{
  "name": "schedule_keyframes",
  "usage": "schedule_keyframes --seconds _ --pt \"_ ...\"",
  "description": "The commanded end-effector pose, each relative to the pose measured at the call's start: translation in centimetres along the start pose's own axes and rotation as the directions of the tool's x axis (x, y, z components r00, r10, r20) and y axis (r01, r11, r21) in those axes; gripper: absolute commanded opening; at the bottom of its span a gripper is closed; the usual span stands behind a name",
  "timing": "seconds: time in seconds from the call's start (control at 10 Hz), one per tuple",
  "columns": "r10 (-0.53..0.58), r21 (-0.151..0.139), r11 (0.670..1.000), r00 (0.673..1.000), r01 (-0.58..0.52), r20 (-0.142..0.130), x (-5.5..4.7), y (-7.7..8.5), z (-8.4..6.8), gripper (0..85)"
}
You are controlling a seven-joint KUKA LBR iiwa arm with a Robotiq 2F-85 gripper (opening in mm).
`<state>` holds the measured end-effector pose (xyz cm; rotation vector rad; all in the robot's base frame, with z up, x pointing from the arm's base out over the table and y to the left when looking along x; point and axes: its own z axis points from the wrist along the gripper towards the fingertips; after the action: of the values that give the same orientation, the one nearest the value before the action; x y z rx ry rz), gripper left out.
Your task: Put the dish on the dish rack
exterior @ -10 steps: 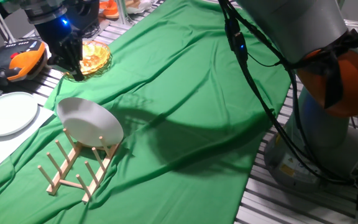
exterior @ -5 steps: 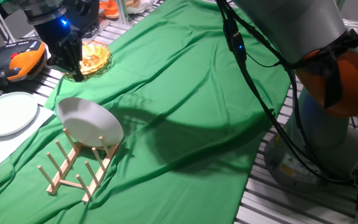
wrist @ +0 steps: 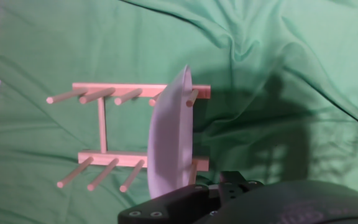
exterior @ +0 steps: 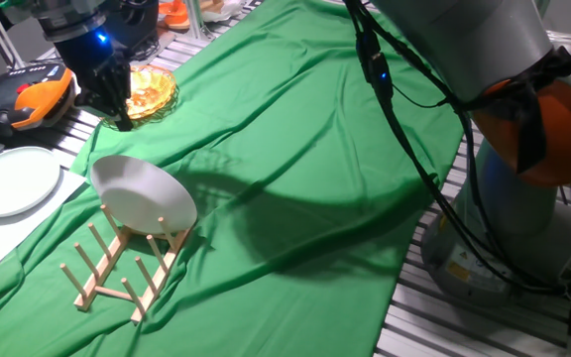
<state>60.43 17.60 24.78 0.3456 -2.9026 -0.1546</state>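
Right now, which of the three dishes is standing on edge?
The white dish in the dish rack, propped on edge between its end pegs. The paler plate lies flat at the cloth's edge, and the orange glass dish sits flat by the hand.

Grey arm (exterior: 464, 40) with orange joint, black cables, blue-lit black gripper (exterior: 117, 117).

The dish (exterior: 145, 194) looks matt white and smooth. The dish rack (exterior: 117, 264) is pale bare wood. A wrinkled green cloth (exterior: 305, 149) covers the bench. The pincer (exterior: 117, 111) is black, faintly glossy.
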Motion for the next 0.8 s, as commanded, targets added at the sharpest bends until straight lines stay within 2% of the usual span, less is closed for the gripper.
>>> schedule_keyframes --seconds 0.0,0.7 --pt "0.000 -0.002 1.000 1.000 0.000 0.000 -0.02 0.03 0.02 0.0" --pt "0.002 -0.006 1.000 1.000 -0.002 -0.005 -0.01 0.10 0.14 0.0"
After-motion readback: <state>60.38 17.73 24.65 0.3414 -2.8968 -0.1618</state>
